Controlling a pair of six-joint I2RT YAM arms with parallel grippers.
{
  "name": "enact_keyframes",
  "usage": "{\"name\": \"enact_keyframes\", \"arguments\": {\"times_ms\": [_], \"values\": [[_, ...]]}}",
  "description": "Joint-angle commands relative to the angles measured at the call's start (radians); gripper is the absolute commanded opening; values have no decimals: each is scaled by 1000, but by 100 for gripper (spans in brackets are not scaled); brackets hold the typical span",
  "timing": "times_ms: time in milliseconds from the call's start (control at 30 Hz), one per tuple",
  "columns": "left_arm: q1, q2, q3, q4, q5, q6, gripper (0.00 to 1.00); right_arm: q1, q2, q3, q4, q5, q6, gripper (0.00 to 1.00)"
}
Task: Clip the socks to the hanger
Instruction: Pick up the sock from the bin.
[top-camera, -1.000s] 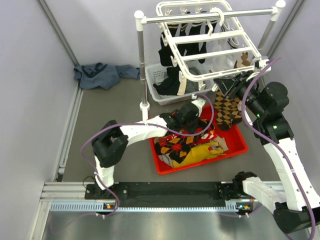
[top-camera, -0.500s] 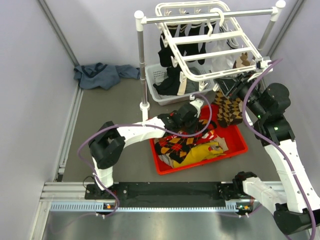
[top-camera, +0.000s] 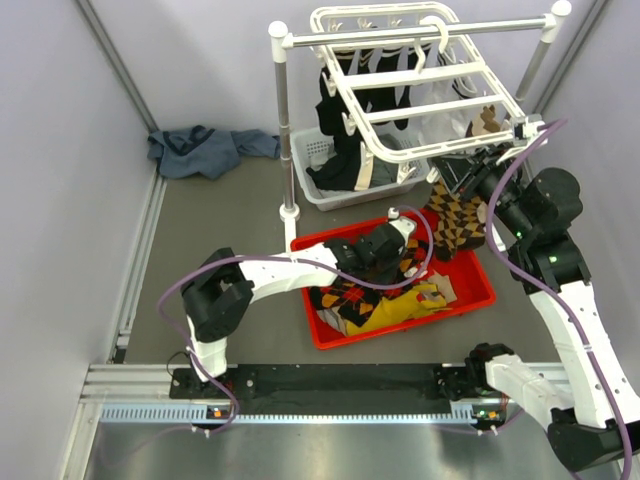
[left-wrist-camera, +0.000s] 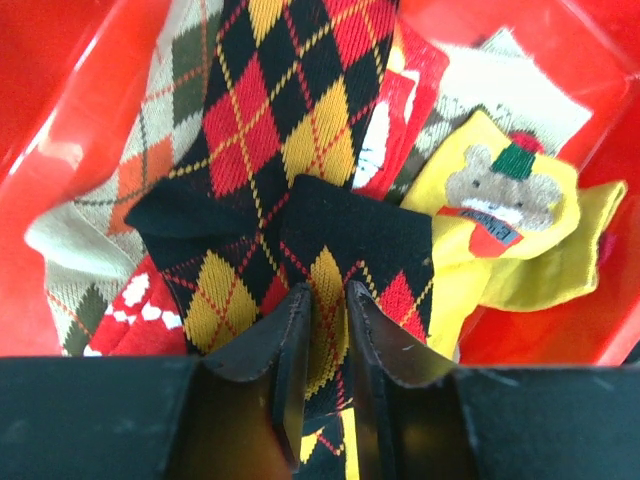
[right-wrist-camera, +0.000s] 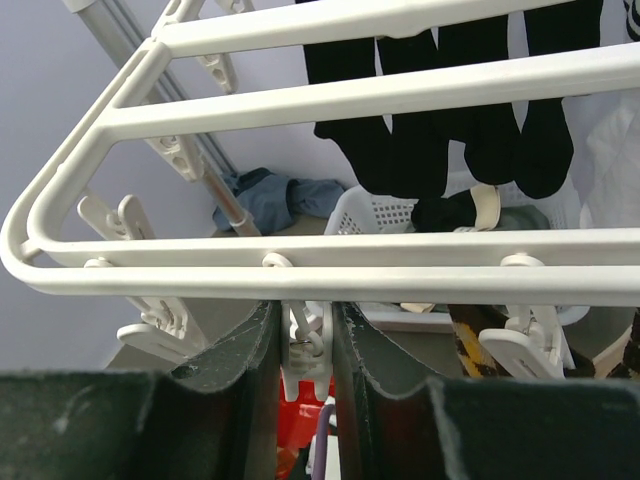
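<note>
— While the left gripper (left-wrist-camera: 326, 290) is down in the shallow red plastic tray (top-camera: 470, 290), where does the sock lie against it?

— Right under the tips. The black argyle sock with red and yellow diamonds (left-wrist-camera: 385, 255) lies crumpled on top of the pile. Both fingertips (left-wrist-camera: 290, 330) rest on its fabric, and a yellow diamond shows in the gap.

— Pinching it?

— I cannot tell. The jaws stand a narrow slit apart with cloth in between, but the wrist view does not show whether that cloth is nipped.

— What lies around it?

— In that view there is a yellow sock with a bear patch (left-wrist-camera: 500, 190) to the right. A cream argyle sock with green and orange diamonds (left-wrist-camera: 130, 170) lies to the left.

— And the right gripper (right-wrist-camera: 303, 308)?

— It is up at the large white plastic drying hanger (right-wrist-camera: 400, 95), beneath its nearest bar. Its fingers press on either side of a small white dangling clip (right-wrist-camera: 305, 365), which sits clamped between them.

— Any sock up there?

— A brown, tan and cream argyle sock (top-camera: 455, 222) hangs from the hanger's near edge, just beside the right gripper. The black one is well apart from that hand, low in the tray.
</note>
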Motion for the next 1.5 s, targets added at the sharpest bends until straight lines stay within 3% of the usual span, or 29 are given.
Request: {"name": "enact_keyframes", "arguments": {"times_ms": [0,133,400,467,533,633,867,1033,1200,1467], "values": [[-7,22,19,-30,-3,-20,31,-4,-18,-17,1,9,-15,0],[-25,42,35,-42,-9,-17,43,-4,-22,-17,-1,9,-14,0],[-43,123,113,-119,-38,5,47,-4,-25,-19,-1,9,-14,0],[-48,136,125,-128,-44,11,42,-4,-25,-25,6,10,-14,0],[-54,131,134,-142,-51,11,21,-4,-27,-29,7,10,-12,0],[-62,84,115,-116,-52,15,2,-4,-28,-25,7,7,-11,0],[-62,-51,26,-33,-60,12,0,-4,-30,-19,-2,7,-11,0],[-60,-212,-60,74,-112,49,0,-6,-35,-13,-10,10,-11,0],[-54,-382,-237,353,-176,112,0,-6,-38,-6,-10,7,-9,0],[-2,-524,-434,709,-134,195,0,-4,-45,0,-7,-4,5,0]]}}
